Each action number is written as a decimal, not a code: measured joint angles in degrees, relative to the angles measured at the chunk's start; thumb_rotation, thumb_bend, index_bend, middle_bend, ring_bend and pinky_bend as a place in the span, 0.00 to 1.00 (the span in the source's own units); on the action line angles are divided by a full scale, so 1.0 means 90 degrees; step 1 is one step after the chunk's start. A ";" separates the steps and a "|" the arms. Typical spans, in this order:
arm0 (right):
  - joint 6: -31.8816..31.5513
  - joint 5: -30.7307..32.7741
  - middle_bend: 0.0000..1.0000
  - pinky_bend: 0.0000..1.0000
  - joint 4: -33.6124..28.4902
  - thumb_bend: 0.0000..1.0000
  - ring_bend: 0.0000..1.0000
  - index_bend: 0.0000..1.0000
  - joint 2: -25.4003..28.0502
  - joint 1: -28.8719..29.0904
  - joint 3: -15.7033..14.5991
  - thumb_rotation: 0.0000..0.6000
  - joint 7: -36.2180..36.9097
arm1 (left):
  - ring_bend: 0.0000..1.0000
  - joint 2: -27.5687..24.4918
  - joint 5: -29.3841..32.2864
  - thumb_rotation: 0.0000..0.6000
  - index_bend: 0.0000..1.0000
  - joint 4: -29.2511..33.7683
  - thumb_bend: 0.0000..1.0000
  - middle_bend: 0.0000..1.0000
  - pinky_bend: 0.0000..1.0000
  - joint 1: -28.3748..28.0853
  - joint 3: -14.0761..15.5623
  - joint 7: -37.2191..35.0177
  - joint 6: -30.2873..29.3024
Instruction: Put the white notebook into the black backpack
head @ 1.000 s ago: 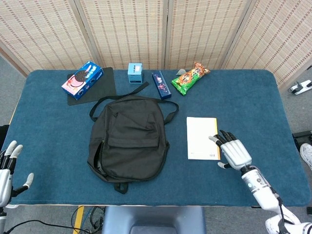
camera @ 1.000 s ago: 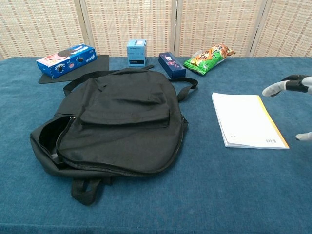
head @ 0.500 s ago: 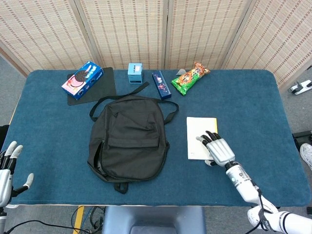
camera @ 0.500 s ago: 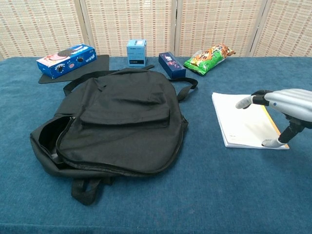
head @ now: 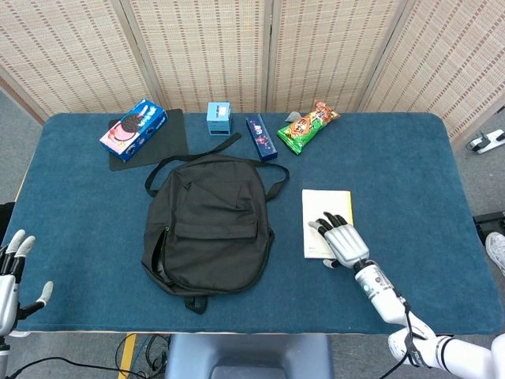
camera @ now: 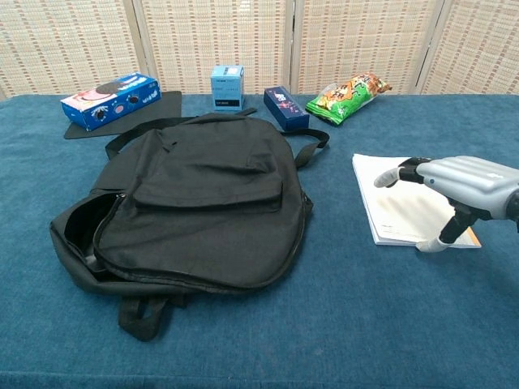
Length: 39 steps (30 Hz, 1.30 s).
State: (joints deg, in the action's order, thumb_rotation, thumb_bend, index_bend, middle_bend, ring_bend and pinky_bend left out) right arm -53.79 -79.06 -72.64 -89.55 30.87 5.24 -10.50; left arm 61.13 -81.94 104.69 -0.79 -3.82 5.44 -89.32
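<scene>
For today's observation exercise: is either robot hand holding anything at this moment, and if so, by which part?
Nothing is held. The right hand hovers open over the white notebook; the left hand is open above the table's front left corner.

You have bright, even overhead light in both views, soft shadows only, no glare, and sharp focus throughout.

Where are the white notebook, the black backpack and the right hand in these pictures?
white notebook (head: 322,207): head view, on the bare upper part of its cover.
black backpack (head: 211,207): head view, on the front panel above the pocket.
right hand (camera: 459,180): chest view, on the back of the hand, above the notebook's near corner.
</scene>
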 measured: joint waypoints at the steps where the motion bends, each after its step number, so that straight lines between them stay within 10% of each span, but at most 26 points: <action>1: 0.0011 0.0005 0.18 0.11 0.0032 0.11 0.04 0.16 -0.0023 0.0021 -0.0001 1.00 -0.0002 | 0.00 0.0000 0.0001 1.00 0.01 -0.0003 0.36 0.00 0.00 0.0001 -0.0001 -0.0001 0.0000; 15: 0.0202 0.0125 0.18 0.11 0.0451 0.11 0.04 0.17 -0.0296 0.0238 0.0001 1.00 -0.0011 | 0.00 0.0014 0.0045 1.00 0.01 -0.0033 0.36 0.00 0.00 -0.0006 -0.0013 -0.0002 0.0034; 26: 0.0249 0.0175 0.21 0.11 0.0703 0.39 0.04 0.26 -0.0449 0.0363 0.0038 1.00 0.0127 | 0.00 0.0006 0.0062 1.00 0.01 -0.0059 0.36 0.00 0.00 -0.0007 -0.0025 -0.0059 0.0047; 39: 0.0209 0.0190 0.24 0.11 0.0721 0.47 0.04 0.30 -0.0370 0.0423 0.0049 1.00 0.0177 | 0.00 0.0009 0.0055 1.00 0.01 -0.0119 0.36 0.00 0.00 -0.0009 -0.0028 -0.0131 0.0058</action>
State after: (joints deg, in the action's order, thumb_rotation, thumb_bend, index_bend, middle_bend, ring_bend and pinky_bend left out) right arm -51.91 -77.34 -66.16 -92.88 34.68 5.68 -8.90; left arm 61.22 -81.44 103.62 -0.87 -4.07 4.26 -88.80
